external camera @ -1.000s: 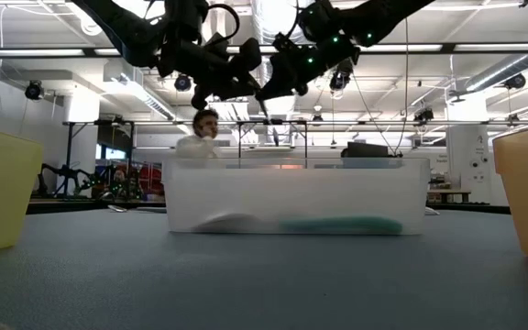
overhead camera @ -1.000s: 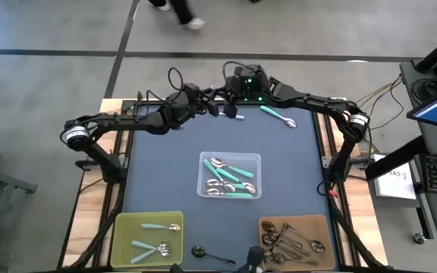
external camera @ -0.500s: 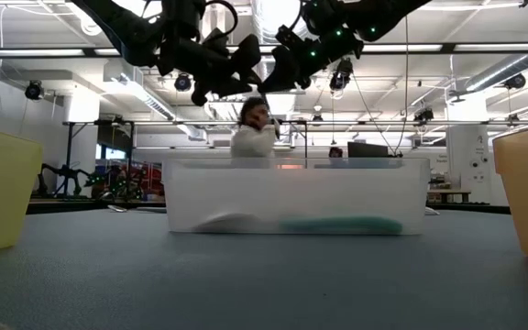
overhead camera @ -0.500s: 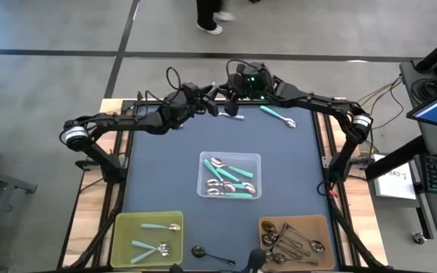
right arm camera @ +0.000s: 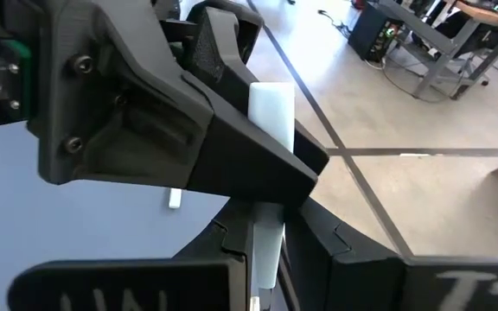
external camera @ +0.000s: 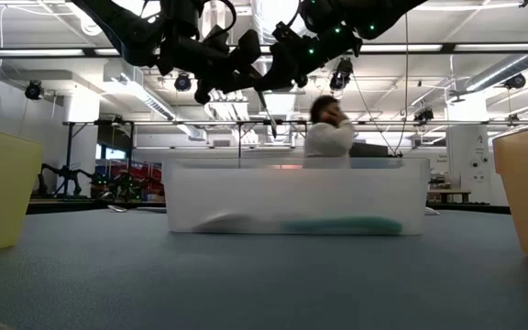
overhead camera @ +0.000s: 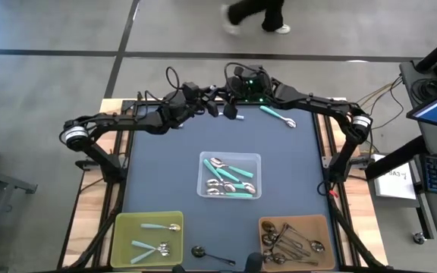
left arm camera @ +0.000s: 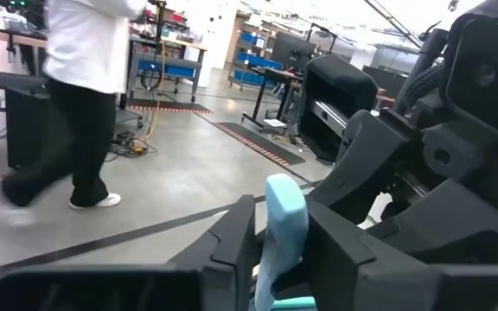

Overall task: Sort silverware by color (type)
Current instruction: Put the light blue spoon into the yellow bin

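A spoon with a pale blue handle (left arm camera: 284, 216) is up in the air above the table's far edge, between my two grippers. My left gripper (overhead camera: 212, 108) comes from the left and my right gripper (overhead camera: 232, 102) from the right. They meet there, both shut on this spoon. In the low view its thin lower part (external camera: 267, 115) hangs slanting down below them. Its bowl does not show. Another pale-handled spoon (overhead camera: 278, 115) lies flat on the mat to the right of the grippers. My left gripper pinches the pale handle (left arm camera: 277, 259) between its two fingers. The handle's free end (left arm camera: 285, 194) sticks out past the fingertips toward the right gripper. The spoon is lifted clear of the table. My right gripper pinches the same handle (right arm camera: 266, 246) between its two fingers, close below the left gripper's fingers (right arm camera: 232, 147), which sit on the handle's upper stretch (right arm camera: 272, 108). The spoon hangs in the air.
A clear bin (overhead camera: 205, 161) with teal spoons stands mid-table. A yellow bin (overhead camera: 120, 227) with pale spoons is at the near left and a brown bin (overhead camera: 326, 227) with metal spoons at the near right. A dark spoon (overhead camera: 203, 252) lies at the near edge. A person (external camera: 328, 137) passes behind.
The two grippers have drawn a little closer together and risen slightly above the far edge, with the spoon still hanging between them. The person behind the table has walked toward the right.
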`<act>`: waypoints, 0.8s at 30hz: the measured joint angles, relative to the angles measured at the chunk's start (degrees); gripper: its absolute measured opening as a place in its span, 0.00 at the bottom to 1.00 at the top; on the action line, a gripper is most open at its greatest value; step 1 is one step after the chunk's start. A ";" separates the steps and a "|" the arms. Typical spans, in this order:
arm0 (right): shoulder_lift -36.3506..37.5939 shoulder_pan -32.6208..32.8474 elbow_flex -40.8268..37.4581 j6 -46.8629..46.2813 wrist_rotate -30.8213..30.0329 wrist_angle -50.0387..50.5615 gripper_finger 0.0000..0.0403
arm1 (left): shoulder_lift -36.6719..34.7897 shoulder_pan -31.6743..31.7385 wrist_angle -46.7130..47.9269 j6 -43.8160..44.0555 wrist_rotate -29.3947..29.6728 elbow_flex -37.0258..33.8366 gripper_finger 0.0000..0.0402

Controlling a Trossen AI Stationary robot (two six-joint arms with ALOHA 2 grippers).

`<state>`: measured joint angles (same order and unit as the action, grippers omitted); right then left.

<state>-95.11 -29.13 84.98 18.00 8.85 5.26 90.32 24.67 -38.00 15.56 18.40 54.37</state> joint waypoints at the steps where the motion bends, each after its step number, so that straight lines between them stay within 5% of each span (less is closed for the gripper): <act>1: 0.00 0.01 0.00 0.00 -0.01 0.07 0.08 | 0.00 -0.01 0.05 0.00 -0.48 0.00 0.15; 4: -0.02 0.01 -0.01 -0.49 -0.13 0.24 0.08 | -0.04 0.06 0.32 0.07 -2.91 0.00 0.06; 11: -0.09 0.01 -0.01 -2.39 0.06 0.71 0.10 | -0.26 0.17 2.17 2.68 -4.57 -0.02 0.06; 19: 1.48 -0.69 0.01 -5.43 0.18 7.60 0.41 | -0.26 0.15 3.48 2.90 -6.59 0.02 0.06; 24: 5.44 -1.08 0.01 -6.53 -1.06 17.00 0.51 | -1.73 0.31 7.78 2.05 -6.04 0.24 0.06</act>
<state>-89.67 -30.22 84.99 11.47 7.79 22.26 88.60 24.97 -30.22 17.61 12.36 54.61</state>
